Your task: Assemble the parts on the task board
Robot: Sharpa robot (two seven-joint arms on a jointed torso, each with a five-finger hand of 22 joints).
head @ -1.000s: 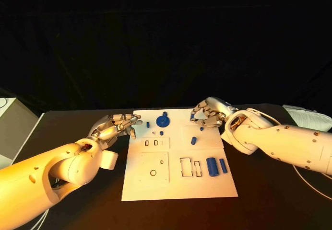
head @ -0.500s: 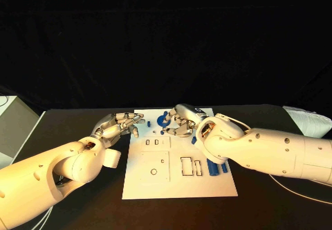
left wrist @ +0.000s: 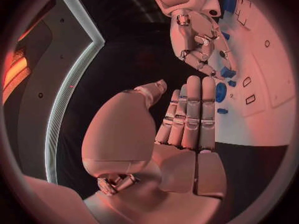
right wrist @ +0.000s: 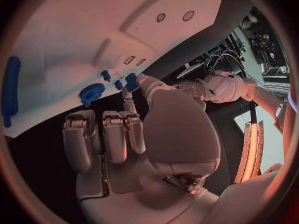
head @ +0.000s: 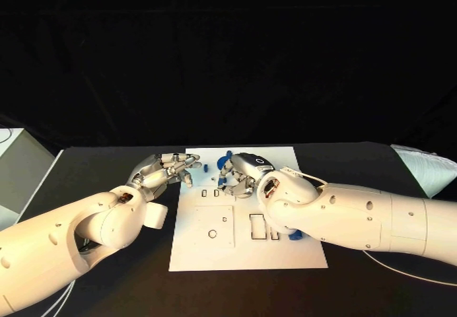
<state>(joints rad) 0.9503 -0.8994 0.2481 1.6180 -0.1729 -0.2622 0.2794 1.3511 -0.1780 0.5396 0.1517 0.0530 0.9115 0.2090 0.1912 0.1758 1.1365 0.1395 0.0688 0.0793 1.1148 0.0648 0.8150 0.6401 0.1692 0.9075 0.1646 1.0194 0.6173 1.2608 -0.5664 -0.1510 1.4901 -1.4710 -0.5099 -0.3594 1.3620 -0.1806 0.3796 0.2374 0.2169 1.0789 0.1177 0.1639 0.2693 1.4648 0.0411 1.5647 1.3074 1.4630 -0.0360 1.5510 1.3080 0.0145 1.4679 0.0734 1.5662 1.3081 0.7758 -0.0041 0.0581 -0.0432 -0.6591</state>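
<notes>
Right robot hand [head: 240,176] now farther left over the task board [head: 243,254], fingers closed on a blue part; left robot hand [head: 164,169] empty.

Looks like a robotics lab / test cell. Black tabletop [head: 114,165] w/ black backdrop behind it, a white task board [head: 247,254] w/ cut-out slots laid at its middle. Right wrist view: equipment rack w/ cables [right wrist: 264,37] and lit strip lights [right wrist: 252,149] in the room.

A black table [head: 105,165] was seen — the white task board [head: 246,254] lay flat at its middle, a white bundle [head: 428,168] at its edge.
</notes>
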